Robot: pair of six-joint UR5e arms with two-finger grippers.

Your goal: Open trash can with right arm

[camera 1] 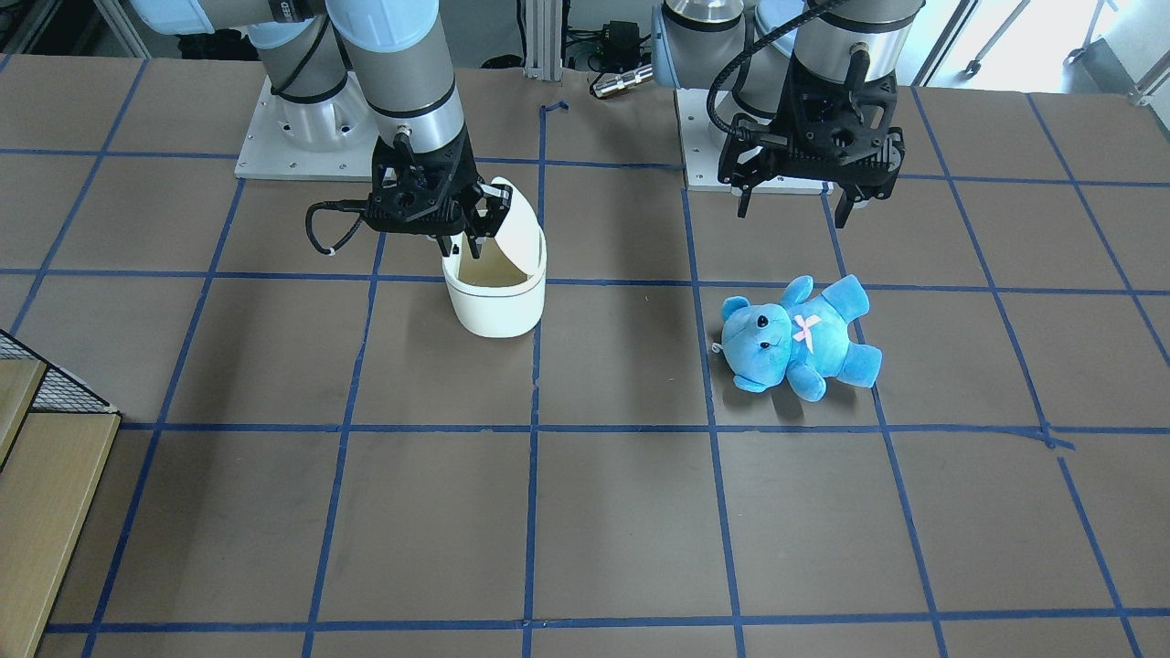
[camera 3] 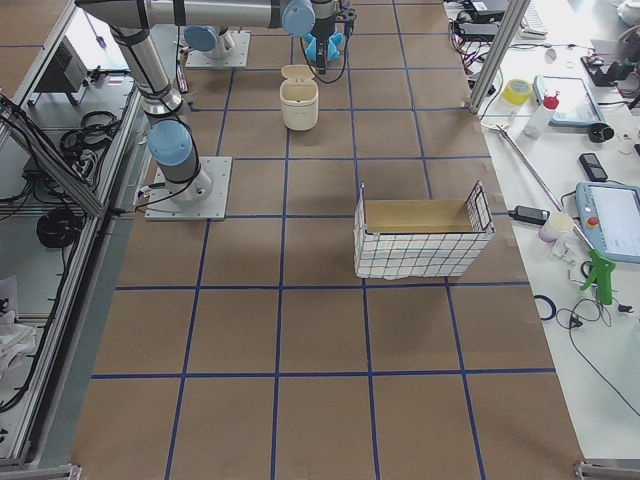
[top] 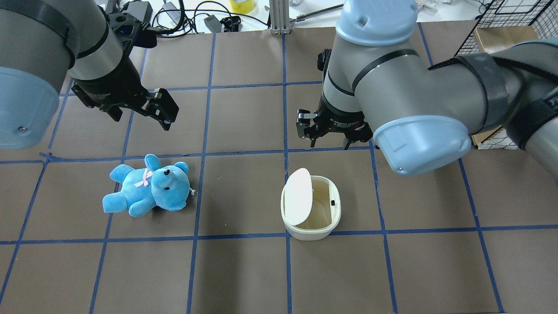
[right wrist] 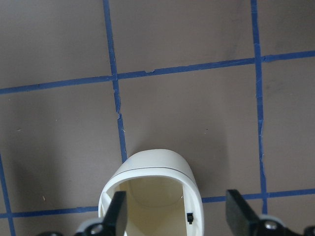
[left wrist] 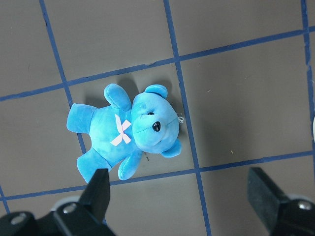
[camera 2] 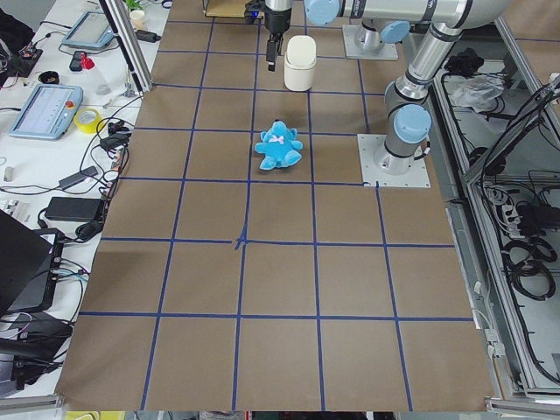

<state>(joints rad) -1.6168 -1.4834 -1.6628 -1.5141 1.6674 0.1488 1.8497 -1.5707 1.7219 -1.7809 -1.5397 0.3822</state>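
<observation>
Here, the trash can [top: 311, 220] is seen standing upright on the brown table [camera 1: 622, 512], on the robot's right half, against a crossing of the blue tape lines [top: 244, 236]. Its lid [top: 298, 196] is raised and tilted back on the side that faces the robot's left, so that the tan inside is laid bare; a small dark latch [top: 332, 203] is seen on the inner wall opposite the lid. The right gripper [camera 1: 464, 245] is held above the can's rim. In the front-facing view its fingers overlap the upturned lid, and whether they touch it cannot be told. In the right wrist view its jaws are spread wide on either side of the open mouth, and nothing is gripped between them. A loose black cable loop [camera 1: 320, 228] hangs from the gripper's side, and the right arm [top: 392, 78] is bent over the table, so that part of the surface beyond the can is hidden in the overhead view. Well apart from the can, on the robot's left half, a blue teddy bear [top: 148, 192] with a pink bow is laid on its back across a tape line. Above it the left gripper [camera 1: 792, 215] is held, with its jaws wide apart and nothing between them. Near the table's end on the robot's right, a wire basket [camera 3: 415, 255] with a tan lining is seen, well apart from the can.
</observation>
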